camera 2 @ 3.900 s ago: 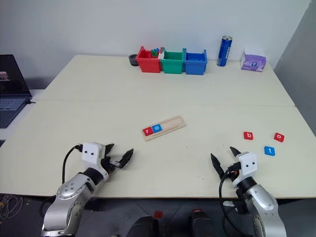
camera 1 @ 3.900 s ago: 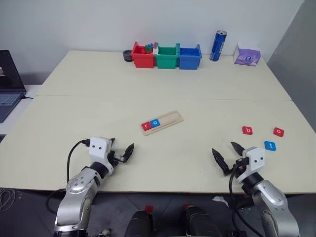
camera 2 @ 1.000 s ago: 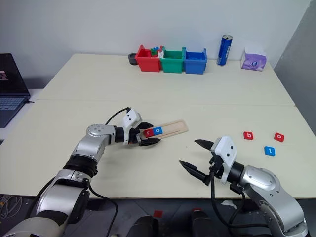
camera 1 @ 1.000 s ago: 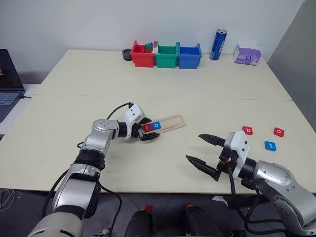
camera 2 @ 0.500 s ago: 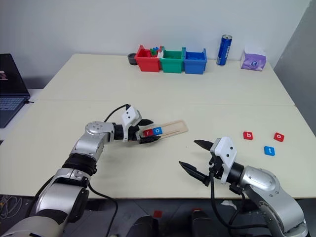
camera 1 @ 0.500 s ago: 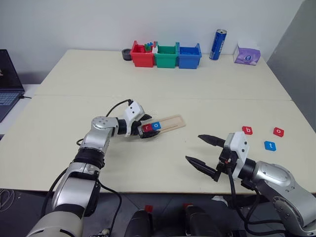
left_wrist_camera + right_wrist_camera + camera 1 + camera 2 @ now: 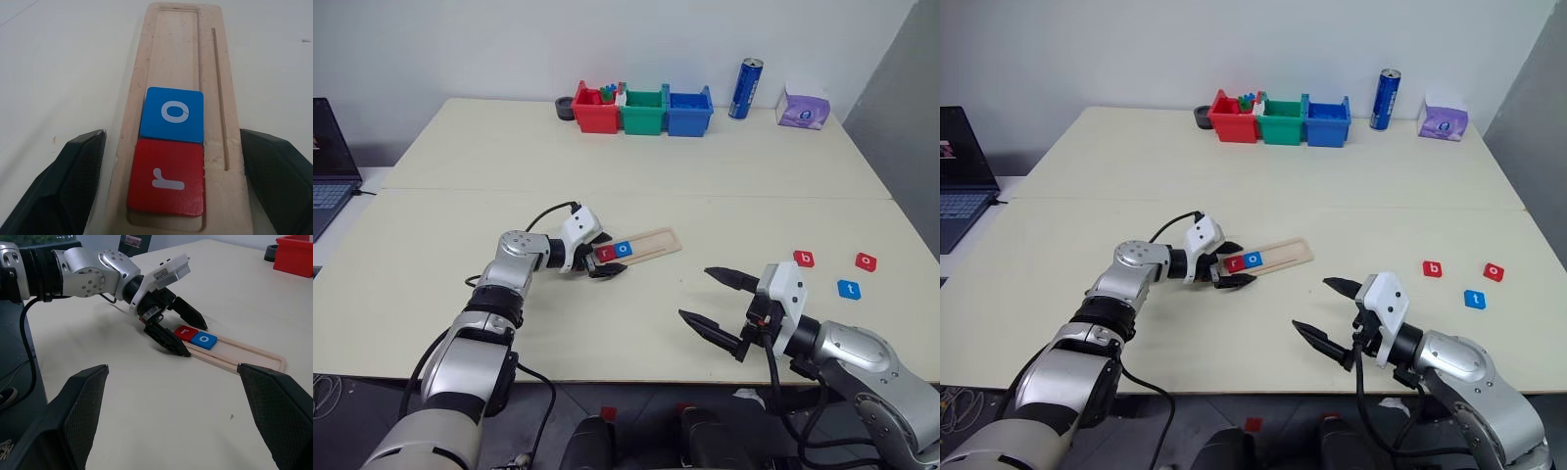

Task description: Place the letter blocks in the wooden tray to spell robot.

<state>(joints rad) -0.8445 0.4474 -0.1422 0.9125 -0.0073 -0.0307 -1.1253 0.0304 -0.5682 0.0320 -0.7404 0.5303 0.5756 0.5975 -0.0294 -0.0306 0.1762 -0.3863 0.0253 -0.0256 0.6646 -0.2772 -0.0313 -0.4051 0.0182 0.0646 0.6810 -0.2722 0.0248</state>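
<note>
R gripper nearest, hanging over the front part of the table, fingers spread wide, nothing in it. It points toward the robot's left, at the tray area, but is well apart from it.

L gripper further in, at the near-left end of the wooden tray. Fingers wide apart, one on each side of the tray end; in L wrist view the fingertips sit beside the tray's long edges w/ a small gap, so not clamped, and no block held. Can't tell if they touch the table.

Tray lies mid-table, slanted, near end toward robot's left. In it: red "r" block at the end by the L gripper, blue "o" block touching it next along. Rest of the slot is bare wood.

To the robot's right, well apart from the tray, 3 loose blocks flat on the table: blue "t" block nearest, red "b" block and red "o" block just beyond, none touching.

Far edge of table: red bin, green bin, blue bin side by side in a row, small dark round thing beside the red bin. Blue can upright further right, then a purple tissue pack. Laptop off the table's left side.
</note>
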